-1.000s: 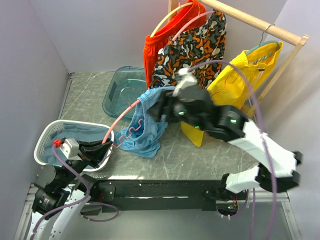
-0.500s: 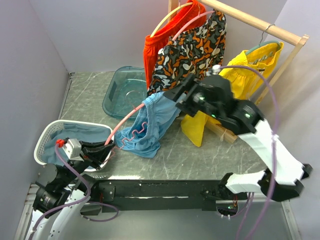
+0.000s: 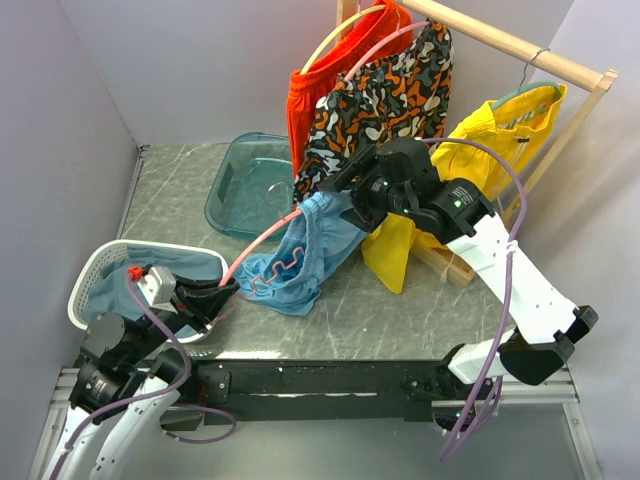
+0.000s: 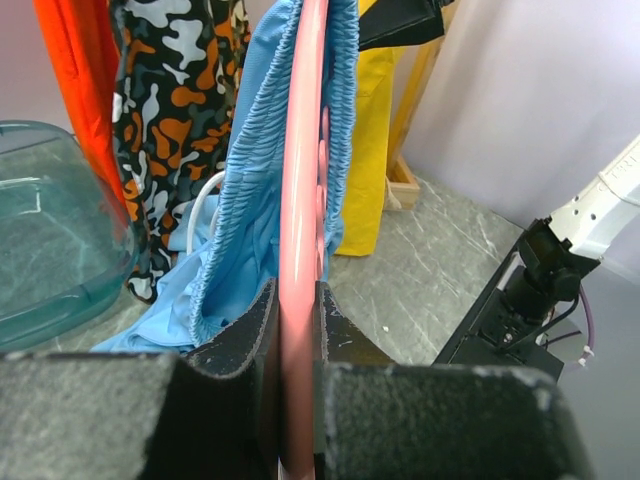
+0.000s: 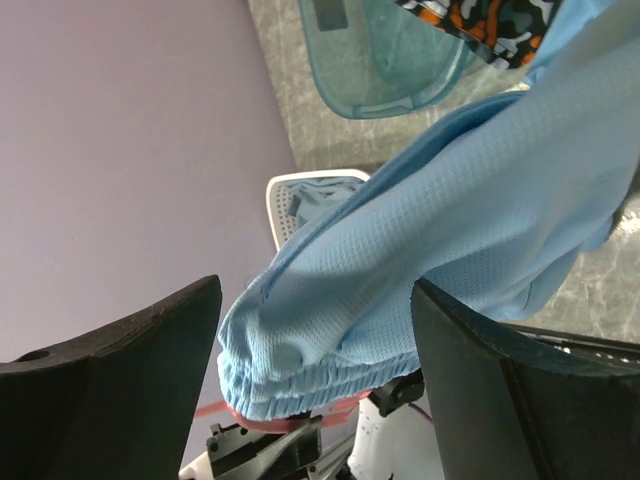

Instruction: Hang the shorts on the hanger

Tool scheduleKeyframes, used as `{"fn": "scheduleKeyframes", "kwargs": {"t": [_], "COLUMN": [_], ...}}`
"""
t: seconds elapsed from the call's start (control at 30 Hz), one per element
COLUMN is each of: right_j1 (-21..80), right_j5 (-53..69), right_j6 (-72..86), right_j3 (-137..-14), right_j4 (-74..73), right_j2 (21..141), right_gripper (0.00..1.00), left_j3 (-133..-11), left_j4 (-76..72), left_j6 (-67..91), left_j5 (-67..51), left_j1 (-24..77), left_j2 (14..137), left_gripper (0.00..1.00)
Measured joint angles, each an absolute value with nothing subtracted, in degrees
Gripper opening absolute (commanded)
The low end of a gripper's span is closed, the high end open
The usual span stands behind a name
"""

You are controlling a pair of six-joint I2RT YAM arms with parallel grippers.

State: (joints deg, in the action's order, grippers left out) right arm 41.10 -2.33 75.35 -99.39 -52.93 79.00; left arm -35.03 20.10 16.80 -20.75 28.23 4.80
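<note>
The left hand (image 3: 205, 298), in the lower left of the overhead view, is clamped narrow on one end of the hanger (image 3: 262, 238). From there the pink bar runs up and to the right toward the middle of the frame. The shorts (image 3: 300, 255) hang along that line in mid-frame, their lower edge sagging toward the worktop (image 3: 400, 310). In the left wrist view the gathered waistband sits on both sides of the bar. The right hand (image 5: 315, 290) is at the far, upper end of the same axis, with its fingers spread wide and the blue fabric passing across the gap ungripped. It looks to be the nearer hand for any tug on the cloth, which would run lengthwise along the bar toward the lower left.
</note>
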Motion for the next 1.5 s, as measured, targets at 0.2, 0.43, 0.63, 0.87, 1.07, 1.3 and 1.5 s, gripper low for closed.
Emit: {"fn": "scheduleKeyframes", "kwargs": {"t": [0.2,0.43,0.63,0.87,1.07,1.3,1.5], "right_j1": [40.2,38.5,37.2,37.5,37.5,37.5,38.0], "right_j5": [-0.1,2.7,5.6,7.8,10.3,13.7,14.5], "right_j6": [75.7,78.7,81.9,73.5,71.2,70.6,70.9], "right_j3": [-99.3,-99.1,-96.2,-89.5,-88.6,-85.1,-85.1], "right_j4": [-53.9,-53.6,-47.8,-52.3,-48.8,-41.1,-36.6], "right_j2": [80.4,81.3,81.0,80.8,78.5,74.4,74.3], "right_gripper": [0.56,0.00,0.00,0.00,0.00,0.00,0.00], "left_j3": [-35.0,-35.8,-37.4,-42.5,-42.1,-33.0,-25.5], "left_j4": [19.1,17.7,18.0,16.9,17.9,16.6,15.2], "left_j6": [16.8,17.5,19.7,22.0,29.0,40.8,45.6], "left_j5": [-22.4,-24.6,-27.8,-28.2,-19.7,-12.5,-12.2], "left_j1": [28.2,28.2,28.8,28.6,28.6,28.6,28.6], "left_j2": [7.7,13.4,17.5,18.4,18.7,25.5,27.7], "left_gripper": [0.01,0.09,0.57,0.72,0.56,0.52,0.54]}}
